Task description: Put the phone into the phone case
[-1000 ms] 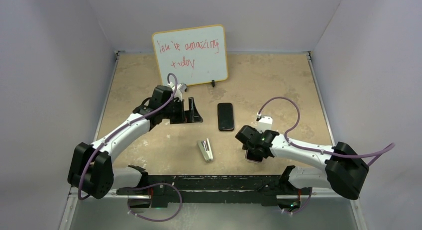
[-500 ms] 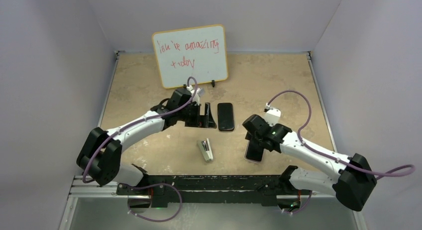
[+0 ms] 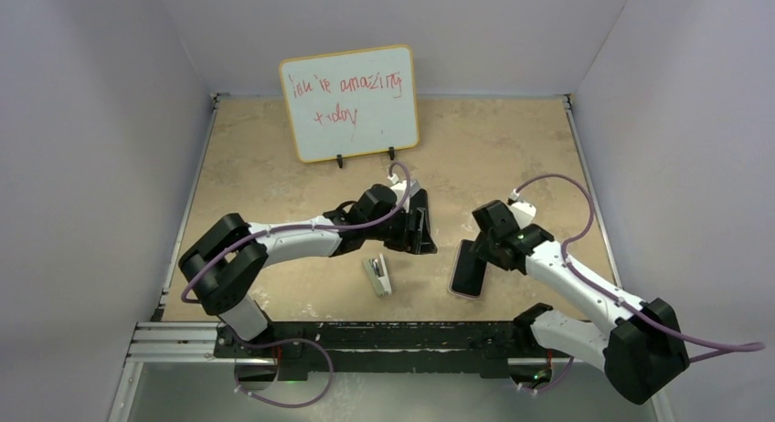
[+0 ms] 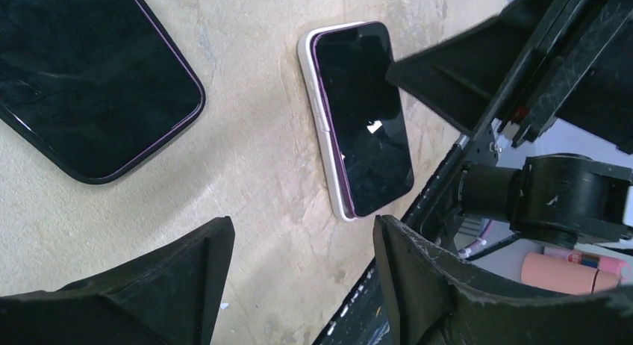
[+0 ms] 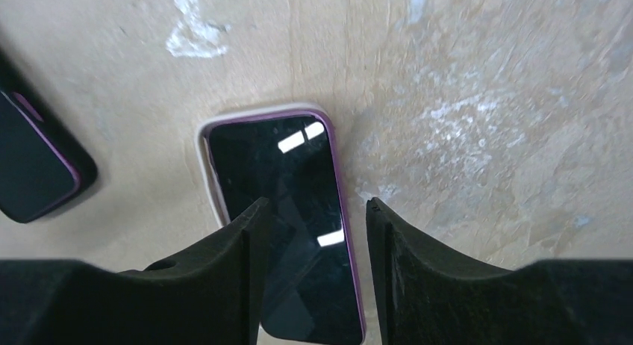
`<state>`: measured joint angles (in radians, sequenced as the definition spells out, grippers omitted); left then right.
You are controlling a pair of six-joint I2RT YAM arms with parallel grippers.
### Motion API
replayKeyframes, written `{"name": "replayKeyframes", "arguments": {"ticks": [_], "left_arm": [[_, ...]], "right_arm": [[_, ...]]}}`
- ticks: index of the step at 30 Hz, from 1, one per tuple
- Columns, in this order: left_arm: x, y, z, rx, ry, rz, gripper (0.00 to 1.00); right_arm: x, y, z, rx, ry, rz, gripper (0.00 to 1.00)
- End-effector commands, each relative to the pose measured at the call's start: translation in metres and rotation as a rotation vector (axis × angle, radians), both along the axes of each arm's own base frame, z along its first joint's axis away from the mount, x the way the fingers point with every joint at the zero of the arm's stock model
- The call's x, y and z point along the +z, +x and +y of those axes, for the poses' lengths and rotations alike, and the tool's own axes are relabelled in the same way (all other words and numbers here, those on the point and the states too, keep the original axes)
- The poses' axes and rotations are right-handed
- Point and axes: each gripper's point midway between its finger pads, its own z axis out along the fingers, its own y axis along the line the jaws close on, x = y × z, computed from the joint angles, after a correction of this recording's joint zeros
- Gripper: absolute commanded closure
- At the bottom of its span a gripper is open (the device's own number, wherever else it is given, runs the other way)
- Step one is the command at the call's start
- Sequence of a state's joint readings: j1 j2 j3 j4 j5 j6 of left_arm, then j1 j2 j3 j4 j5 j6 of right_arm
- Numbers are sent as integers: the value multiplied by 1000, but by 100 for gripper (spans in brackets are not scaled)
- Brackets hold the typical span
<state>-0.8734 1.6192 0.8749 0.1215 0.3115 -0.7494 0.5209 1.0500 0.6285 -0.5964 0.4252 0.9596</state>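
The whitish phone case (image 3: 466, 272) lies flat at the front right of the table. A dark-screened phone (image 5: 276, 166) with a purple rim lies inside the case's rim (image 5: 211, 182); both show in the left wrist view (image 4: 362, 113). My right gripper (image 5: 313, 210) is open, its jaws hovering astride the phone's right edge. A second black phone (image 4: 89, 76) lies to the left, also visible in the right wrist view (image 5: 33, 169). My left gripper (image 4: 302, 233) is open and empty over bare table between the two phones; in the top view it (image 3: 422, 230) hides the black phone.
A small grey stapler (image 3: 376, 276) lies near the front middle, just below my left gripper. A whiteboard (image 3: 349, 100) with red writing stands at the back. The black front rail (image 3: 384, 335) runs along the near edge. Side walls close in the table.
My left arm has swung right from near the whiteboard to above the black phone. My right gripper has drawn back and right, uncovering most of the cased phone.
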Motion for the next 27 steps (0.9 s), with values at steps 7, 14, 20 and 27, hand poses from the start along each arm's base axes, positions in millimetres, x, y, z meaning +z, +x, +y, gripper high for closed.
{"name": "replayKeyframes", "arguments": {"ticks": [7,14,20,27], "left_arm": [[9,18,-8,67,-32,-60,32],[-2,18,4,108,26,-52,34],[-9,15,8,118,50,-24,37],[-6,16,1,108,11,-25,39]], "right_arm": [[-27,-7,28,89,150,19,66],[-24,7,58,226,236,-12,76],[-15,16,68,286,253,-44,75],[-5,6,55,233,218,1,50]]}}
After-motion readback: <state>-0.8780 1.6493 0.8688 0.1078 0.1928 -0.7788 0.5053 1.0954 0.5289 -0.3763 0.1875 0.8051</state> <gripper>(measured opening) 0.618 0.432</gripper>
